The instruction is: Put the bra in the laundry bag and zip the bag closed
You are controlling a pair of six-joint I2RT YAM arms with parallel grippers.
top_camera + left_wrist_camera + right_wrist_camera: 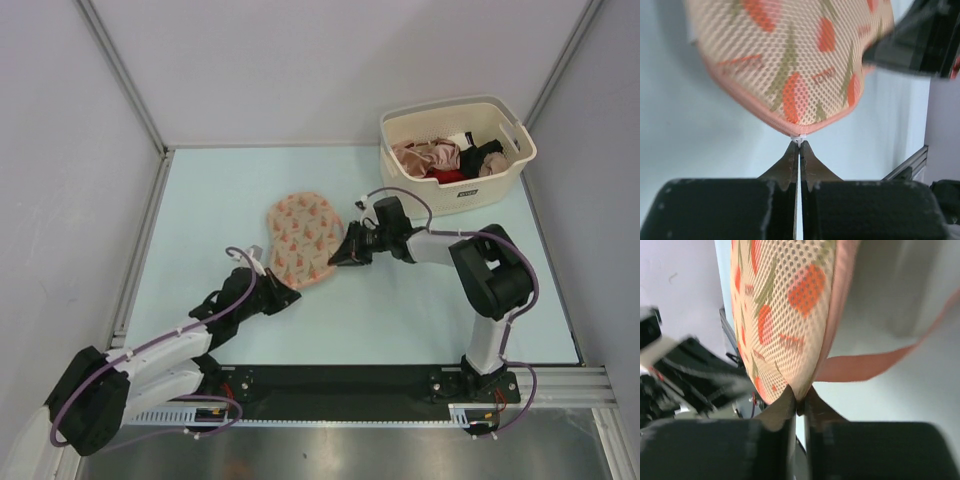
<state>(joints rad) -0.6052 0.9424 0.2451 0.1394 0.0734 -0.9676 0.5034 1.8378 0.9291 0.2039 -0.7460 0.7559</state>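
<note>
The laundry bag [300,240], peach-orange mesh with red and green print, lies in the middle of the table with its two halves together. My left gripper [285,297] is at its near end. In the left wrist view this gripper [799,146] is shut on the small white zip pull [800,138] at the orange zip edge of the bag [790,65]. My right gripper [347,255] is at the bag's right side. In the right wrist view it [800,402] is shut on the edge of the bag [785,315]. The bra is not in view.
A cream plastic basket [505,115] stands at the back right with pink, beige, red and black garments [440,160] in it. An orange strap [880,362] trails from the bag over the table. Metal frame posts stand at the back corners.
</note>
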